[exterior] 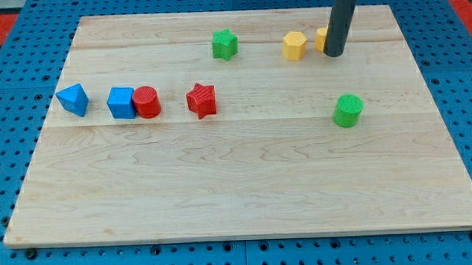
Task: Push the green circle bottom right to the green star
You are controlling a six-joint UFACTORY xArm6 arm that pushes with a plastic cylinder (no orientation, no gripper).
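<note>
You see the green circle (pixel 348 110) on the wooden board (pixel 238 187) toward the view's right, apart from and below my tip (pixel 334 53), a bare rod with nothing to open or close, while the green star (pixel 224 45) sits near the view's top.

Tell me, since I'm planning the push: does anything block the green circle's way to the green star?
Nothing visible does. The board between the green circle and green star is bare; my tip sits above the circle, beside the yellow blocks.

Wooden board (pixel 246 195) | blue triangle (pixel 73 99), blue cube (pixel 121 103) touching red cylinder (pixel 147 102) | red star (pixel 202 100) | yellow hexagon (pixel 294 45) | second yellow block (pixel 321 39), partly hidden
</note>
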